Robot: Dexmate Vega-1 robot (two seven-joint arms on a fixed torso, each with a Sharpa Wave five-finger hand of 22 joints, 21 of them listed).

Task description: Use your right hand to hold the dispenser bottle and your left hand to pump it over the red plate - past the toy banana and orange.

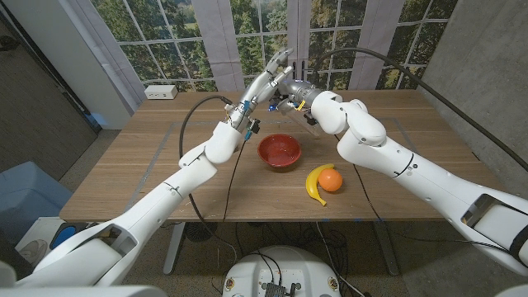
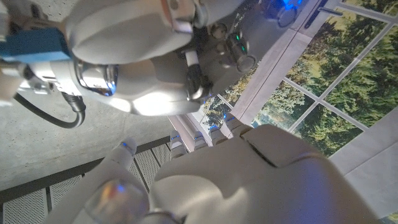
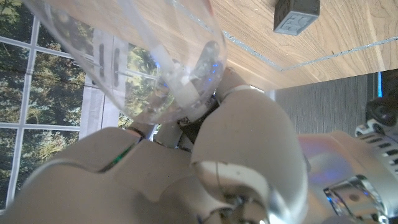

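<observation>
Holding the clear dispenser bottle (image 3: 155, 81) aloft beyond the red plate (image 1: 279, 151), the right robot hand (image 1: 299, 93) grips it; the left robot hand (image 1: 272, 70) hovers, fingers spread. Steady the bottle, press the pump straight.

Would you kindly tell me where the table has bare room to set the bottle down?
Bare wood lies left of the red bowl toward the white box, and along the near edge. It is crowded around the banana and orange, and where both hands meet.
</observation>
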